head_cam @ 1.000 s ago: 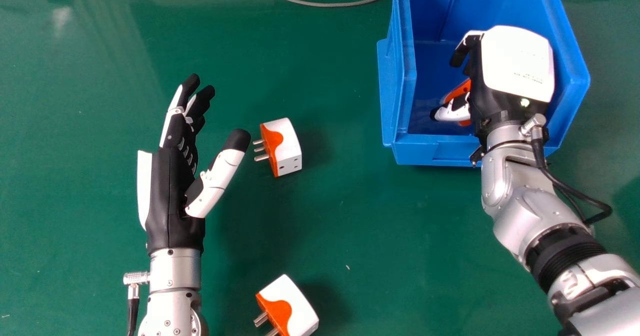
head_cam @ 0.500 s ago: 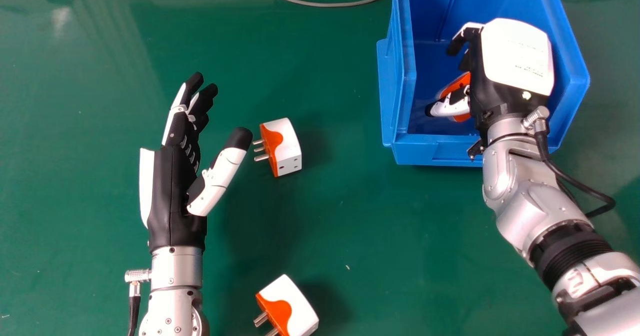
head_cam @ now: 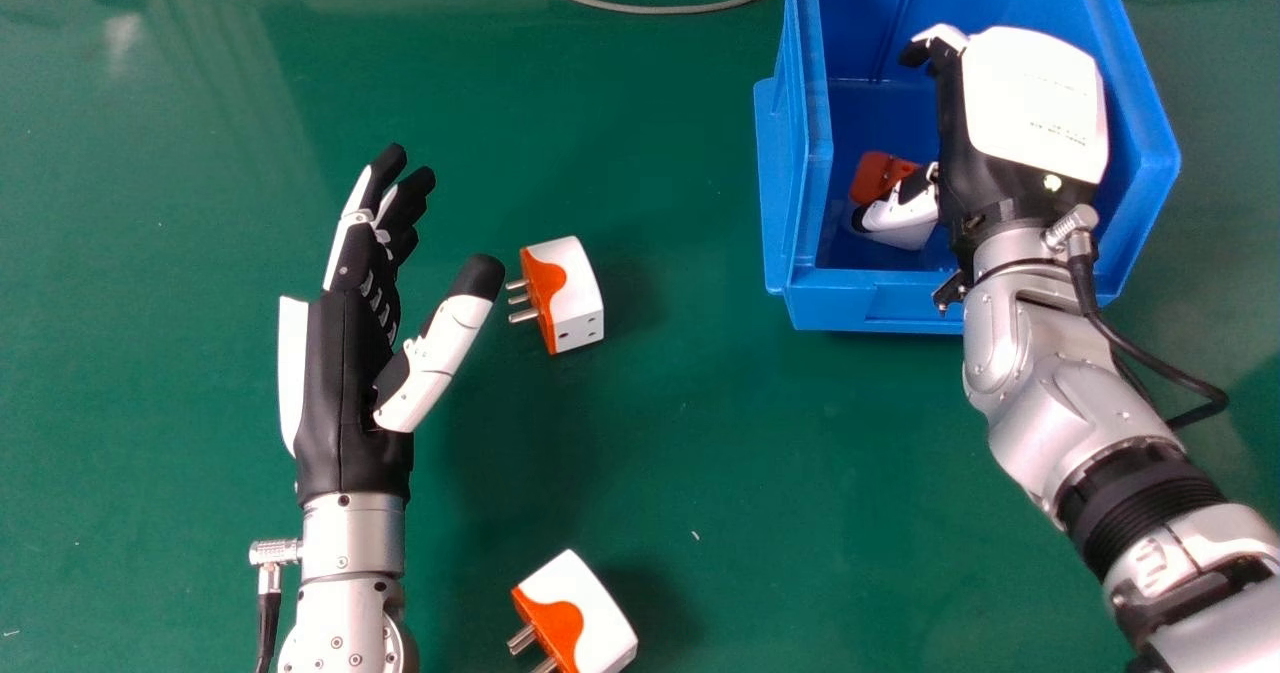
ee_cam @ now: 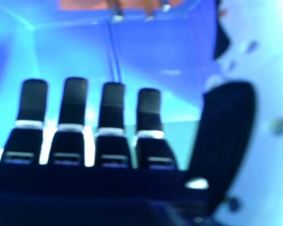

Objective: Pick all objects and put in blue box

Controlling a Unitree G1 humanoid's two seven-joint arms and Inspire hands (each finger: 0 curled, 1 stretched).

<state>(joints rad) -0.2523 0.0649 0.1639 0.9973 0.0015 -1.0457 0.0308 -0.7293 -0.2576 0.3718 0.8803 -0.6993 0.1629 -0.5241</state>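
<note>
With the right hand (head_cam: 1035,103) open in the box (head_cam: 880,303), a seemingly loose plug (head_cam: 878,175) by its thumb, the table's (head_cam: 760,473) upper plug (head_cam: 574,288) lies nearer the empty, wide-open left hand (head_cam: 335,393), at two o'clock, prongs toward nine.

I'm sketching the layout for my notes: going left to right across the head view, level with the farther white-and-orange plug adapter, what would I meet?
Left hand → farther plug adapter → blue box.
</note>
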